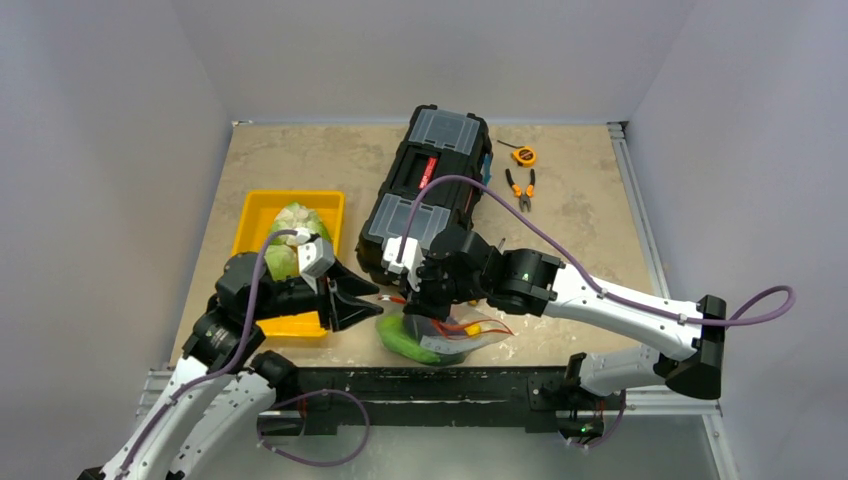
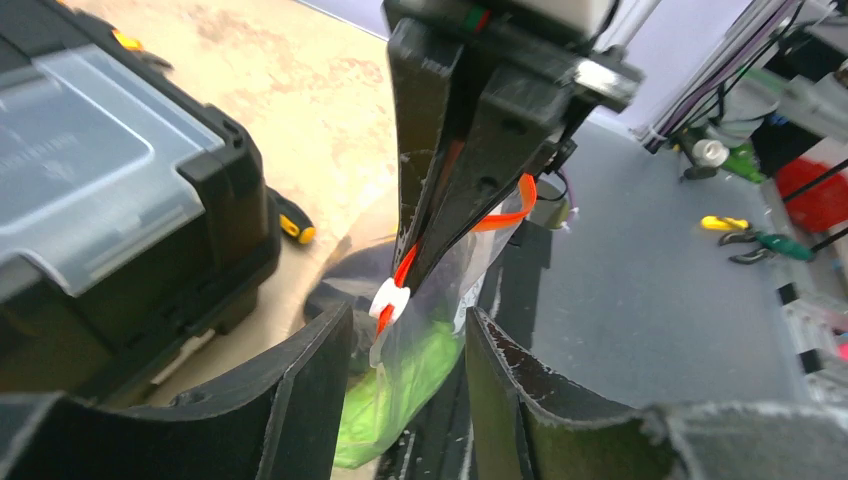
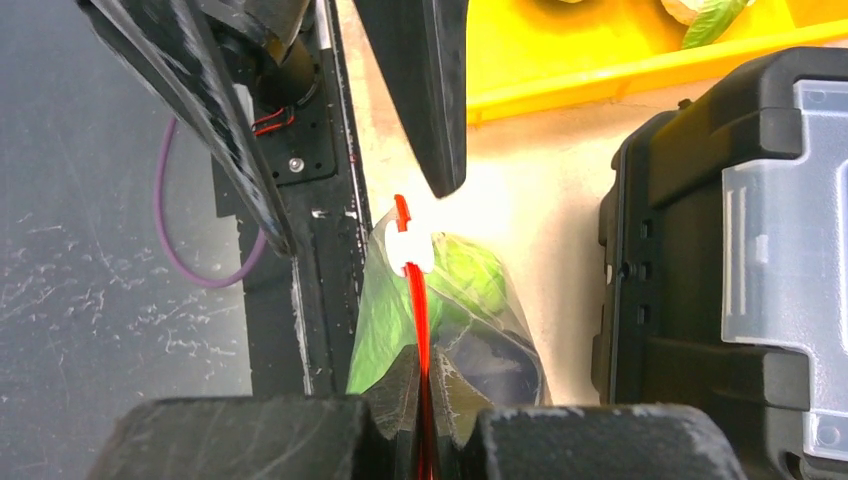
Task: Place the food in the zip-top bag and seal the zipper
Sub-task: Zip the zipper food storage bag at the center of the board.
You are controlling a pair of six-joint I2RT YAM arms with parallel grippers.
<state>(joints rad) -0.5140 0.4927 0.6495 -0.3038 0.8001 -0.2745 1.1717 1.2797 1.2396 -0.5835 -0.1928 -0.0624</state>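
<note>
The zip-top bag point(image 1: 450, 338) hangs by its top edge at the table's near edge, with a green food piece point(image 1: 405, 340) and a dark purple one point(image 3: 490, 365) inside. My right gripper point(image 1: 420, 318) is shut on the red-orange zipper point(image 3: 418, 310), pinching the strip between its tips point(image 3: 421, 400). The white slider point(image 2: 390, 298) sits near the strip's end, also in the right wrist view point(image 3: 408, 252). My left gripper point(image 2: 405, 385) is open, its fingers point(image 2: 300, 400) on either side of the bag just short of the slider, touching nothing. From above, the left gripper point(image 1: 375, 305) points right at the bag.
A yellow tray point(image 1: 255, 215) at the left holds a cauliflower point(image 1: 290, 245). The black toolbox point(image 1: 425, 190) stands just behind the bag. A screwdriver point(image 2: 293, 222) lies beside it. Pliers point(image 1: 520, 187) and a tape measure point(image 1: 524, 155) lie at the back right.
</note>
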